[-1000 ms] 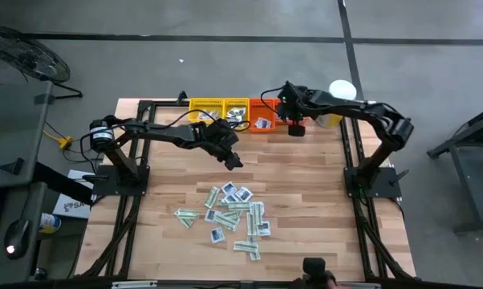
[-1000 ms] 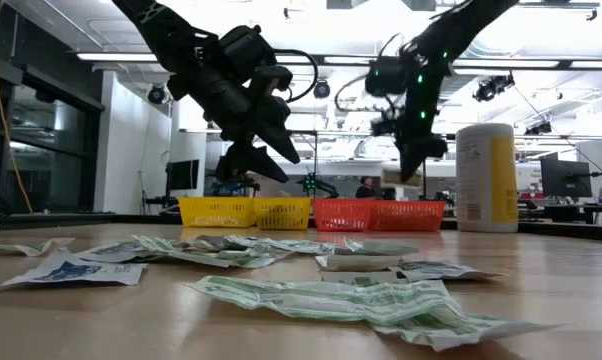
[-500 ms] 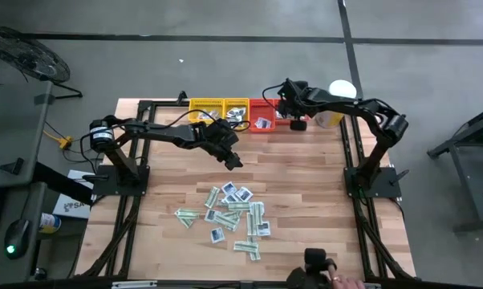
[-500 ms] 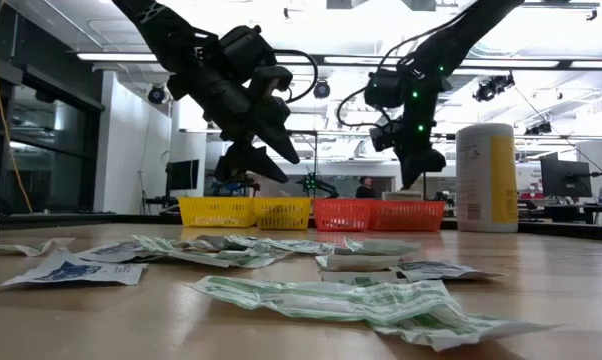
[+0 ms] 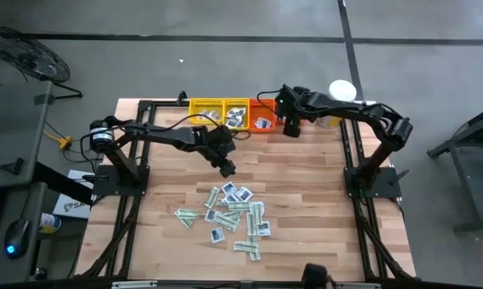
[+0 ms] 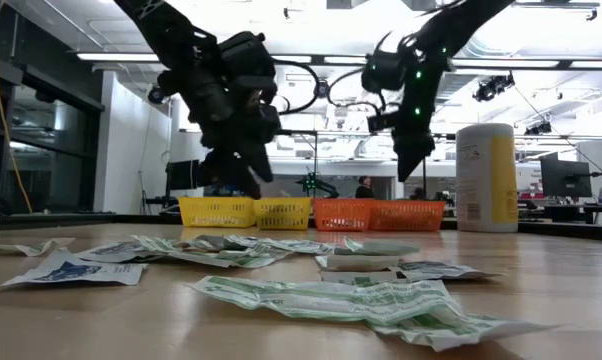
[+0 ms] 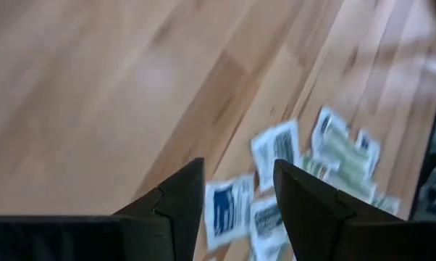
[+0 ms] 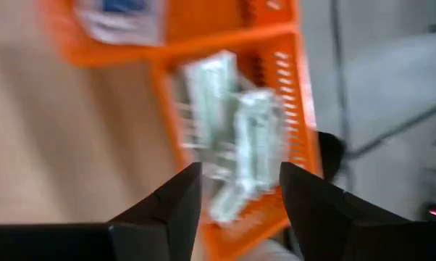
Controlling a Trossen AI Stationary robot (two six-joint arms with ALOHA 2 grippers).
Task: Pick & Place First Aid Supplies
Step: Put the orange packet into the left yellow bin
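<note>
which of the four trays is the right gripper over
The red tray at the canister end of the row, next to the white-and-yellow canister. The right gripper hangs open above it; green-and-white strips lie inside.

The worktop (image 5: 306,185) is pale wood, laid in narrow planks with visible grain and a smooth, lightly satin finish. The packets (image 5: 235,210) heaped on it below the left jaws are thin paper, creased and matt, printed white with green or dark blue. The trays (image 5: 225,111) are moulded plastic with slotted lattice walls, yellow and orange-red; the one under the right jaws holds crumpled white-and-green paper. Both arms (image 5: 169,136) and their fingers (image 7: 182,199) look like dark matt plastic or coated metal. The canister (image 6: 486,178) beside the trays has a smooth white-and-yellow surface.
</note>
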